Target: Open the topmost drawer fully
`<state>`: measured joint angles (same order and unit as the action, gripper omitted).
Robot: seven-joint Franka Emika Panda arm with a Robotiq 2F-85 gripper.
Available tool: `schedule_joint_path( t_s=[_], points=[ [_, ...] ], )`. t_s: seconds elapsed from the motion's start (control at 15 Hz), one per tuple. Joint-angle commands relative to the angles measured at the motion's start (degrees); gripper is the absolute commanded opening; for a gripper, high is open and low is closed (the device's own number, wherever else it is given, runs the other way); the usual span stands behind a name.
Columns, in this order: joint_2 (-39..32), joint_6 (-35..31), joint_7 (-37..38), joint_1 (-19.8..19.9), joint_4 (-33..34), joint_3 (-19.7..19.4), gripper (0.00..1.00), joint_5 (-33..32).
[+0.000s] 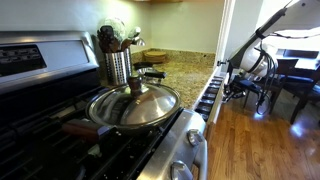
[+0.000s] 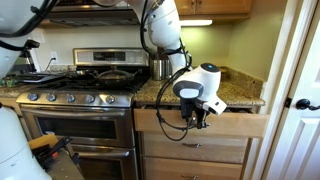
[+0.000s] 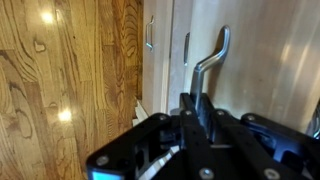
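The topmost drawer (image 1: 210, 99) is pulled partly out of the cabinet under the granite counter. Its white side and rows of small dark-capped jars show in an exterior view. Its front (image 2: 236, 125) looks light wood-toned from the front and also fills the right half of the wrist view (image 3: 262, 60). A curved metal bar handle (image 3: 208, 62) runs across that front. My gripper (image 3: 197, 110) is shut on this handle, with the bar passing between the black fingers. It shows in both exterior views (image 1: 231, 90) (image 2: 200, 117), level with the drawer front.
A steel stove (image 2: 80, 100) with knobs stands next to the cabinet, with a lidded pan (image 1: 133, 105) on it. A utensil crock (image 1: 118, 66) stands on the counter. Lower drawers (image 2: 195, 150) sit beneath. A white door (image 2: 300, 102), wood floor (image 3: 60, 80), table and chairs (image 1: 290, 80) are nearby.
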<state>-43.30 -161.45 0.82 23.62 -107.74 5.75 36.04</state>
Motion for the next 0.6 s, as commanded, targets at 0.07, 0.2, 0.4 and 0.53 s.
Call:
schedule_joint_path(
  t_s=[0.07, 0.2, 0.4, 0.53],
  points=[
    [1.6, -1.8, -4.6, 2.6, -8.8, -1.9, 0.05, 0.3],
    [2.7, -1.7, -5.7, 3.0, -10.8, -2.8, 0.05, 0.2],
    [3.8, -2.0, -6.8, 3.2, -12.9, -4.5, 0.04, -0.4],
    [4.2, -1.4, -8.1, 3.6, -14.0, -5.5, 0.04, -0.8]
  ],
)
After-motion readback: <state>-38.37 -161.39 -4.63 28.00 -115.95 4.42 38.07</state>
